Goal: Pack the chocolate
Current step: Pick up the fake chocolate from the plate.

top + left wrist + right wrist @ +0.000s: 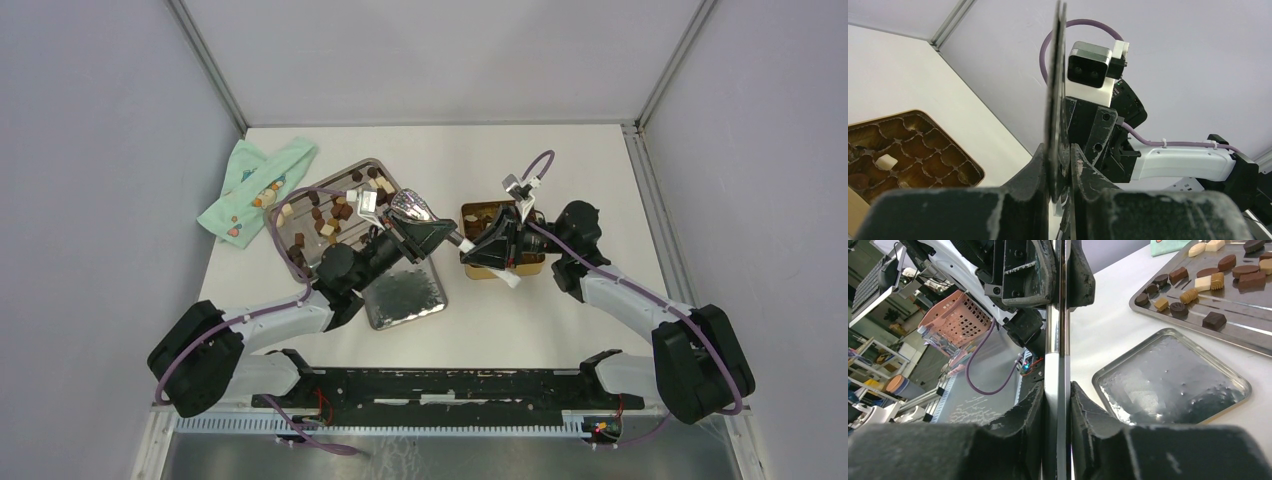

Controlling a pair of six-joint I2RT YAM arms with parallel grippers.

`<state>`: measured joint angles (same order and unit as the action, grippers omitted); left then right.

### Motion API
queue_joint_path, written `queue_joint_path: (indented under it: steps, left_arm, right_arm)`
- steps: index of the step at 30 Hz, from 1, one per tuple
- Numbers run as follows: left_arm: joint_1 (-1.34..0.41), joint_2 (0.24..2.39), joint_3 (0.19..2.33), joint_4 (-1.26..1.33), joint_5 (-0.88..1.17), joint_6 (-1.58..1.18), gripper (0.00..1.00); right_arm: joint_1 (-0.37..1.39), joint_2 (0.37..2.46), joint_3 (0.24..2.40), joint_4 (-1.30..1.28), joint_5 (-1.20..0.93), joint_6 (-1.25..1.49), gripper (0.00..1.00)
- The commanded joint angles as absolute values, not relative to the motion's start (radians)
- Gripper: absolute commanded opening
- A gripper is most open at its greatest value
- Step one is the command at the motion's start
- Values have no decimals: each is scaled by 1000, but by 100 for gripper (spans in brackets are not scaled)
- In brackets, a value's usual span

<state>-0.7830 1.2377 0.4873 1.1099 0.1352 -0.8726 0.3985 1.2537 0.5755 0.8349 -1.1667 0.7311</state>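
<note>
- Left gripper (1060, 157): jaws clenched on the metal part of a thin shiny utensil, which stands upright and edge-on between them.
- Right gripper (1056, 390): jaws closing on the same utensil. The two grippers face each other along it, and the utensil is held off the white worktop (560, 170).
- Both wrist views show the utensil edge-on only, so I cannot tell what kind it is.
- Chocolate pieces (1214, 320), small and bite-size in dark brown, lighter brown and cream-white: most are scattered on a flat rectangular steel tray (1248, 332), to the right of and beyond the right jaws.
- One cream-white piece (885, 161) sits in a cell of the brown moulded insert of the gold square tin (943, 150), to the left of and below the left jaws.
- In the overhead view the tin lies directly under the right jaws.
- Shallow square shiny metal tray (1168, 380): right of the right jaws, just beside the chocolate tray on its nearer side.
- Mint-green patterned cloth (255, 185): on the worktop past the chocolate tray, well apart from both pairs of jaws.
</note>
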Motion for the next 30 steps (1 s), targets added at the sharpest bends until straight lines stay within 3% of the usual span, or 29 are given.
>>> queue_joint_path:
  steps: [1,5,9,11,22,30]
  left_arm:
    - [-781,1238,505,1153,104,-891,13]
    - [-781,1232,498,1154,110,-893,35]
    - [-781,1212,482,1140,107,-889,61]
    - [-781,1198,474,1123,102,-883,69]
    - [-780,1164,463,1066,117,-867,72]
    - [-781,1042,456,833,153,-770,81]
  right_arm:
    - [412,1244,602,847,-1187,718,23]
    - [412,1246,605,848,-1193,728,18]
    - [413,1250,606,857,-1197,740,20]
    - [412,1251,607,858,-1196,742,22]
    - [412,1258,608,864,-1203,746,25]
    - [411,1257,616,851,-1213,724,33]
